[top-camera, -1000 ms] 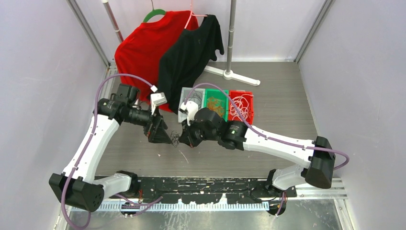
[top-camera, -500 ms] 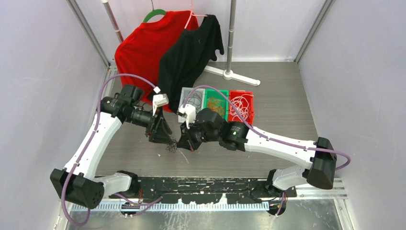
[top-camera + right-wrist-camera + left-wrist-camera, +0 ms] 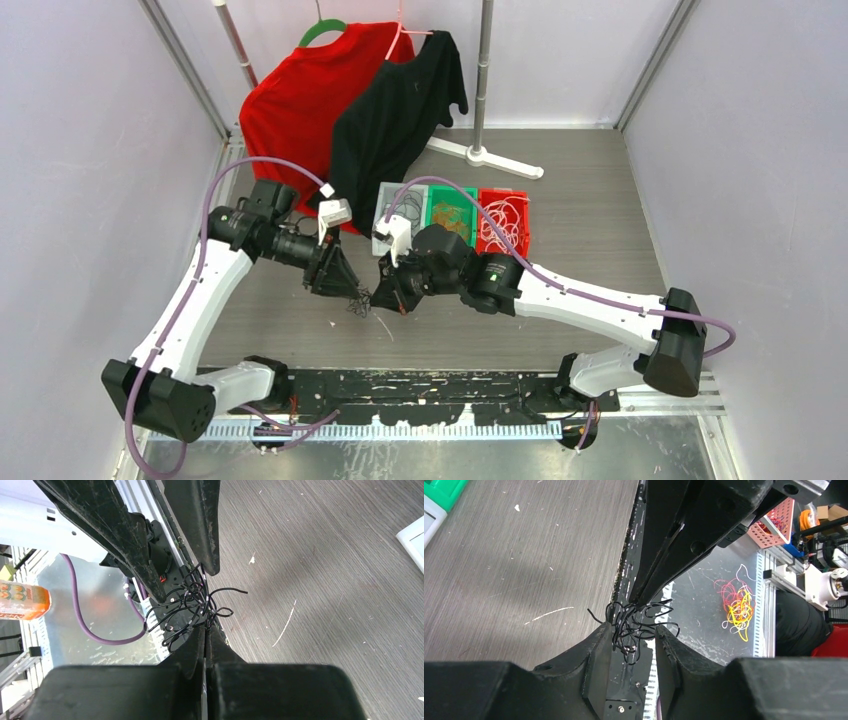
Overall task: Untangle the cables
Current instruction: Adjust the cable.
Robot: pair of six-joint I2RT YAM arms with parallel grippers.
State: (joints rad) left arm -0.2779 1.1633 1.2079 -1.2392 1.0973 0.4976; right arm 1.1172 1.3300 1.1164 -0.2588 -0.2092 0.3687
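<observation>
Left gripper [image 3: 633, 632] moved in — jaws narrowed from wide open, now flanking black cable tangle [image 3: 636, 621].

Pale, plain walls [image 3: 90, 150] close in the back and both sides under soft, even light. The surface below is a grey wood-grain tabletop [image 3: 600, 230]. At the back stands a metal clothes rack [image 3: 485, 80] with a white foot [image 3: 495, 160], carrying a red shirt [image 3: 300, 95] on a green hanger [image 3: 322, 28] and a black shirt [image 3: 395, 110].

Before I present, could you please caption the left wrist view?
The left gripper straddles a black cable tangle pinched by the right gripper.
</observation>
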